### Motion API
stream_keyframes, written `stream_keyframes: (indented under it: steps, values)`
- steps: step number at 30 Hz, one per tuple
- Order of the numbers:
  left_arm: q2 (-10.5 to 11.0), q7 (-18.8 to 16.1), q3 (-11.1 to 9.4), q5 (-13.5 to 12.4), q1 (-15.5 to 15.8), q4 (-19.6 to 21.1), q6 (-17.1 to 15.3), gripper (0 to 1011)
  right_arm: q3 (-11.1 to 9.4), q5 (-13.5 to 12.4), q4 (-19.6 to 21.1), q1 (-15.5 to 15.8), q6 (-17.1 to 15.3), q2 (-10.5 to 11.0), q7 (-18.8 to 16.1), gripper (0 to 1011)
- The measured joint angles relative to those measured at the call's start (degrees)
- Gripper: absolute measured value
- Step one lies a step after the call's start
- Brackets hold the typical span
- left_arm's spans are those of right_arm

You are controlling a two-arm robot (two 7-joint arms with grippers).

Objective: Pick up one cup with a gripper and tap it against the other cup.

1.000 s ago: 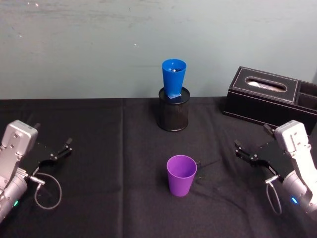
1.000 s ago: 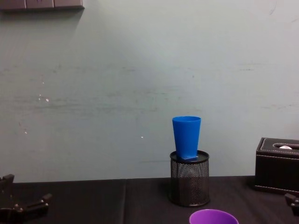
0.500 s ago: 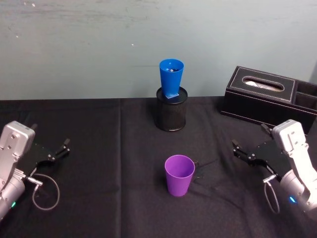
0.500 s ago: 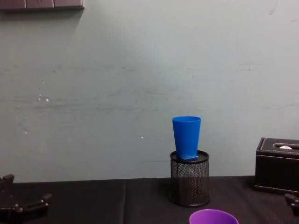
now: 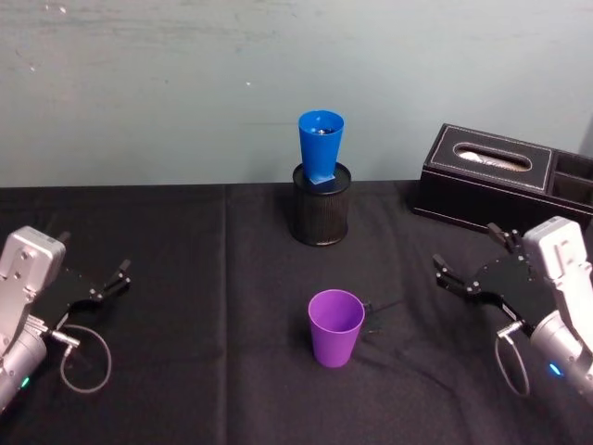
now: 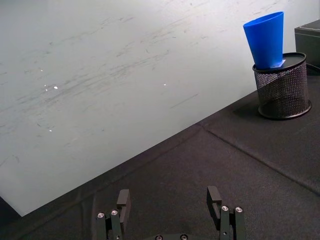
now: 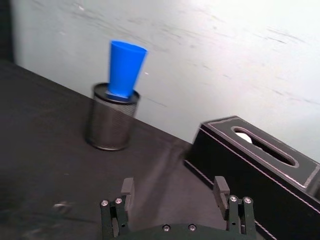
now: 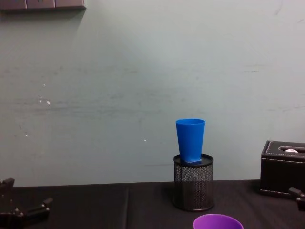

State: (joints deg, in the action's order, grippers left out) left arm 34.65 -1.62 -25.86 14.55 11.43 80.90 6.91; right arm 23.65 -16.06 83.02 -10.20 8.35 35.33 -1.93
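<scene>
- Well, the purple cup (image 5: 335, 327) stands upright and empty on the black tablecloth (image 5: 185, 371), just below the middle of the head view and clear of everything else.
- The blue cup (image 5: 320, 144) sits at upper centre with its narrow foot on the flat, closed top of the black mesh pen holder (image 5: 321, 206). A black tissue box (image 5: 500, 171) lies off to the upper right.
- The right gripper (image 5: 463, 250), at the right edge, has its fingers spread wide and holds nothing. It is the nearer of the two to the purple cup, though still well apart from it.
- The left gripper (image 5: 93, 252), at lower left, is likewise spread and empty, and farther off.
- To my eye the purple cup is thin, smooth plastic: light, a bit springy in the wall, and easy to knock over.
- I'd take it across the upper half of the wall, where the taper widens and helps stop it sliding down, and squeeze gently.
- Perched as it is, the blue cup looks tippy, so only a soft tap would suit.
</scene>
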Motion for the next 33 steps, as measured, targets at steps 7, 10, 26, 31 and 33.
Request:
stream_keyframes:
  steps: [7,10,26,31,33]
  values:
    - [0.0,0.0,0.0,0.0,0.0,0.0,0.0,1000,-1.2,-4.9,4.8,3.5,0.0,3.7,-9.1,1002]
    - [0.0,0.0,0.0,0.0,0.0,0.0,0.0,1000,-1.6,-7.5,6.7,5.3,-0.3,5.6,-13.5,1002]
    - [0.0,0.0,0.0,0.0,0.0,0.0,0.0,1000,-1.8,-12.8,8.3,9.8,1.2,7.6,-27.0,1002]
    - [0.0,0.0,0.0,0.0,0.0,0.0,0.0,1000,-0.8,-12.4,6.1,8.1,1.1,5.6,-29.2,1002]
    - [0.0,0.0,0.0,0.0,0.0,0.0,0.0,1000,-0.3,-12.1,4.9,7.1,0.9,4.6,-30.2,1002]
